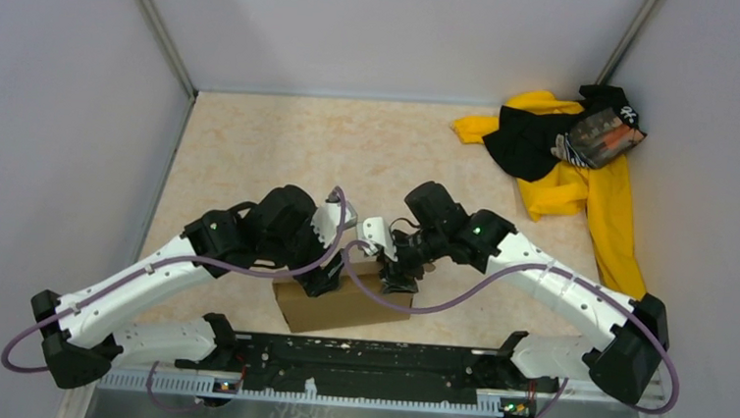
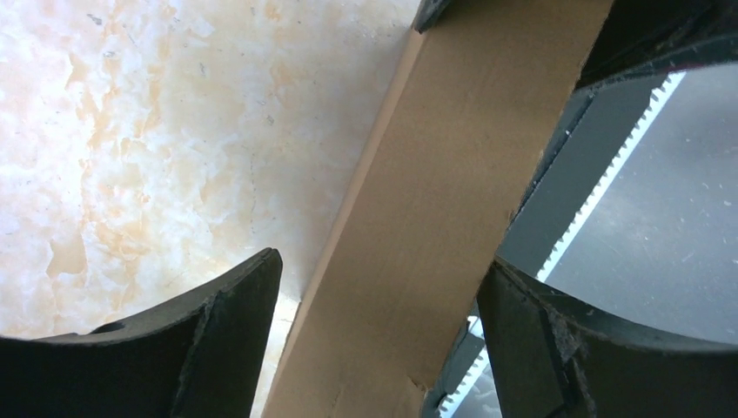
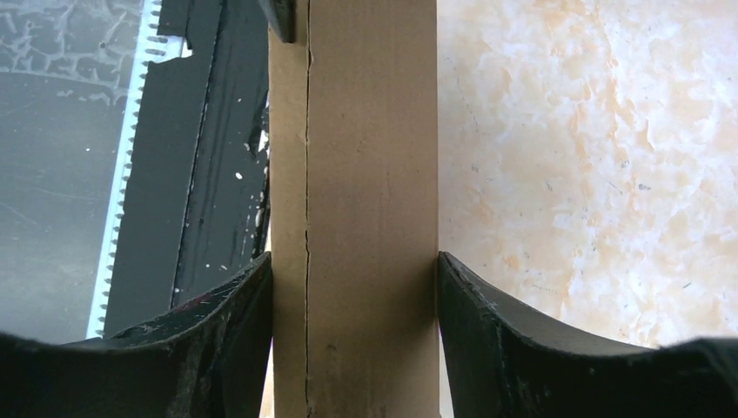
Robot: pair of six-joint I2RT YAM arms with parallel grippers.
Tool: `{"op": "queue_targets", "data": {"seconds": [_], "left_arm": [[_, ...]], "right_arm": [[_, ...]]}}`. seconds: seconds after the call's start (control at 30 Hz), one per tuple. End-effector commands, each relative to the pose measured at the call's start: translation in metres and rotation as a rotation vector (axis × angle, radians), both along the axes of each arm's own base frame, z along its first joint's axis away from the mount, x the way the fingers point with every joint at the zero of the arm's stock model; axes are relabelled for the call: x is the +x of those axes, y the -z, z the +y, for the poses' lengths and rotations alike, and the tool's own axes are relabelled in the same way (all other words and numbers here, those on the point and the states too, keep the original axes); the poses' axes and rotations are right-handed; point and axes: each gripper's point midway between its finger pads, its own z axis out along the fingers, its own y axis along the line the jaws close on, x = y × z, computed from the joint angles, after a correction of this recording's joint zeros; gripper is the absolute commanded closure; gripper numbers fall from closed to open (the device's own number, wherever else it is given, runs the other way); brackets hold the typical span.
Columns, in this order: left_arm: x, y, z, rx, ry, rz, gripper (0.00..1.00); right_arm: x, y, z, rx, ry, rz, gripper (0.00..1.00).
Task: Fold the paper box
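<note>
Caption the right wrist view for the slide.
Right gripper closed on the brown paper box, pressing both its sides, marbled table beyond.

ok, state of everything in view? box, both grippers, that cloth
paper box: standing at the near edge of the table, a narrow panel between both grippers; how far it is folded is hidden by the arms.
left gripper: open, straddling the box, gap at one finger.
right gripper: shut on the paper box, both fingers flush.
yellow-and-black cloth: crumpled heap, far right corner.
</note>
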Motion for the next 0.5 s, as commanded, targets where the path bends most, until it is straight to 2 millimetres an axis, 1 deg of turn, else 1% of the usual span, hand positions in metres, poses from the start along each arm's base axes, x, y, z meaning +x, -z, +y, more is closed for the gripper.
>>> {"op": "queue_targets", "data": {"seconds": [0.0, 0.13, 0.33, 0.47], "left_arm": [[-0.025, -0.005, -0.007, -0.040, 0.143, 0.012, 0.12], [-0.029, -0.009, -0.007, -0.057, 0.157, 0.008, 0.12], [-0.035, -0.010, -0.010, -0.074, 0.184, 0.017, 0.11], [-0.035, -0.008, -0.011, -0.070, 0.187, 0.018, 0.11]], "right_arm": [[-0.004, 0.017, -0.018, -0.052, 0.126, 0.136, 0.73], [-0.003, 0.015, -0.018, -0.012, 0.150, 0.135, 0.73], [-0.004, 0.019, -0.019, 0.006, 0.153, 0.151, 0.73], [-0.005, 0.013, -0.018, 0.024, 0.144, 0.140, 0.73]]}}
